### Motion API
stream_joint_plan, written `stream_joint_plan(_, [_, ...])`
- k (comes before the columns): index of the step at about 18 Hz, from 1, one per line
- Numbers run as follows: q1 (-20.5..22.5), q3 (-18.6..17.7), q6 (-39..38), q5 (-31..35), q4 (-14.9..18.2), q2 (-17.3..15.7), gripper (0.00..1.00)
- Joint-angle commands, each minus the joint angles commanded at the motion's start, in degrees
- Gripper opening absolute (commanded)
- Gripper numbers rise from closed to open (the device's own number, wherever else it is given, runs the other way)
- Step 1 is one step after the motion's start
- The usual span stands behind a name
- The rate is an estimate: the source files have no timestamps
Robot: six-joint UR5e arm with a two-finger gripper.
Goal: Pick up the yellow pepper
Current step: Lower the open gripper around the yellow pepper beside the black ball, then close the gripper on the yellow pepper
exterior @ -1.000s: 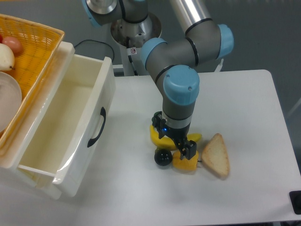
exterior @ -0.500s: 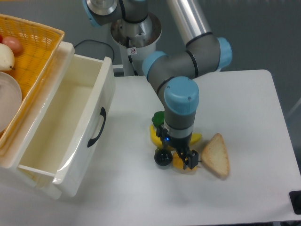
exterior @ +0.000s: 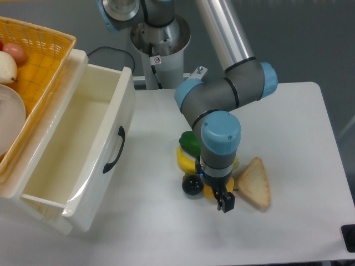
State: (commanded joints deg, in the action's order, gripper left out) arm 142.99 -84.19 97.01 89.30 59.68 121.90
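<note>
The yellow pepper (exterior: 209, 192) is seen only as a glossy golden sliver, tucked directly beneath the gripper (exterior: 223, 200), which is still well above it; one black finger is visible at the pepper's near-right edge, and the jaws are spread, not pinching the pepper. Most of the pepper's lumpy body is blocked by the grey wrist with its smooth blue cap (exterior: 221, 132). Touching the pepper's left side, a round black ball (exterior: 192, 185) with a dull sheen is found. Just behind the pepper, a curved yellow banana (exterior: 185, 160) is laid, partly covered by the arm, and beyond the banana a shiny green pepper (exterior: 190, 142) is partly hidden by the wrist. To the right of the yellow pepper, a triangular slice of toast (exterior: 255, 182) with a tan crust and a pale crumbly face is lying flat, lower than the gripper's finger. All of this is carried on a matte white table (exterior: 288, 133). Well to the left of the pepper, a cream plastic drawer (exterior: 83, 149) with a black looped handle (exterior: 113, 149) is pulled open, and above its far corner a woven orange basket (exterior: 41, 61) is perched, with pale rounded items inside.
</note>
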Motion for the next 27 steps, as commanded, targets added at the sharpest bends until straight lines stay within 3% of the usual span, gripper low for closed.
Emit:
stream_joint_plan(5, [1.58,-1.58,6.6,0.09,0.0,0.0,1.0])
stream_joint_plan(27, [2.11,-3.08,8.72,0.35,0.44,1.76,1.0])
